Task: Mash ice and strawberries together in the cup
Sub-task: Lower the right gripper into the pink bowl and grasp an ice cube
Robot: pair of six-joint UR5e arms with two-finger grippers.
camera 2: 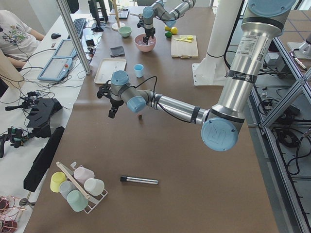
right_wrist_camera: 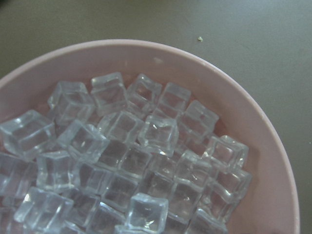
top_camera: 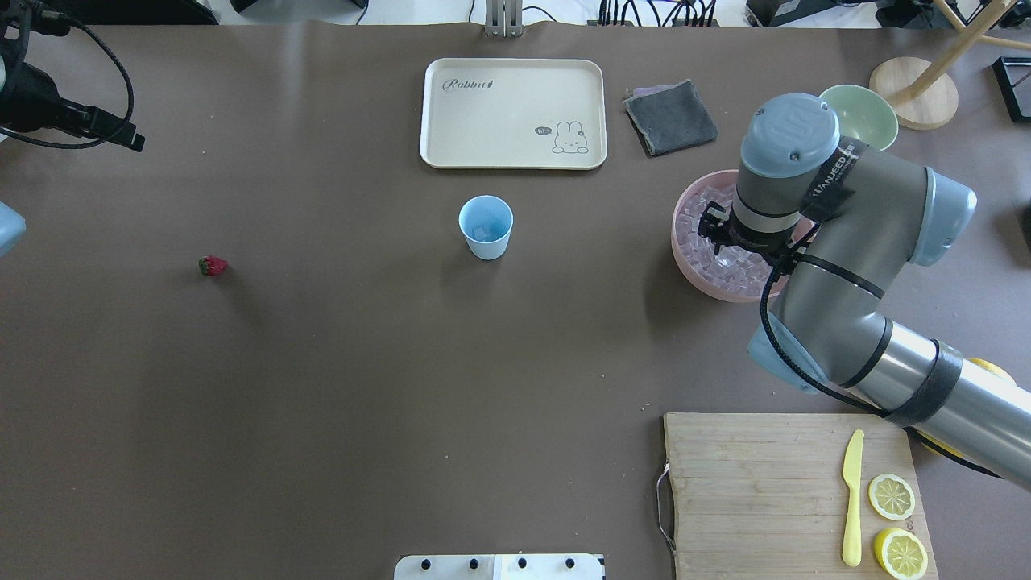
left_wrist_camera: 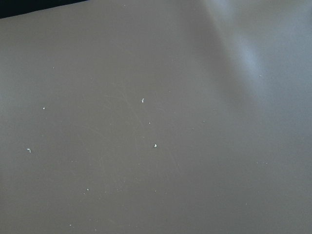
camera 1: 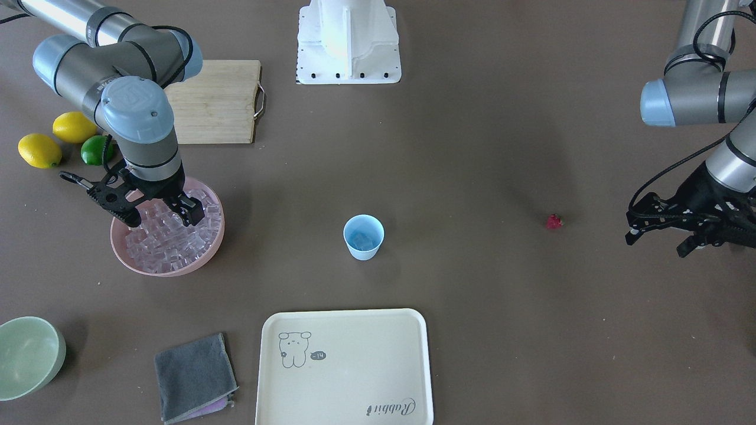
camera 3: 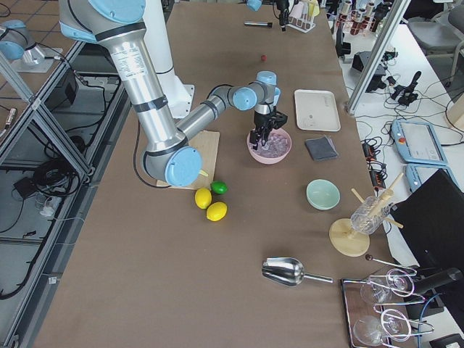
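The pale-blue cup [camera 1: 363, 237] [top_camera: 486, 227] stands upright mid-table with what looks like one clear cube inside. A heap of ice [camera 1: 171, 242] [right_wrist_camera: 146, 161] fills the pink bowl [camera 1: 171, 271] [top_camera: 683, 242]. My right gripper [camera 1: 162, 218] hangs open just over that ice, its fingertips spread above the cubes with nothing between them. The strawberry [camera 1: 554, 222] [top_camera: 213, 266] lies alone on the brown table. My left gripper [camera 1: 658, 239] hovers open beside the berry, apart from it; its wrist view shows only bare tabletop.
A cream tray [camera 1: 342, 313] and grey cloth [camera 1: 195, 375] lie beyond the cup. A pale-green bowl [camera 1: 26, 354] sits near the pink bowl. Two lemons [camera 1: 38, 150], a lime [camera 1: 94, 150] and a wooden cutting board [camera 1: 215, 100] are near the right arm.
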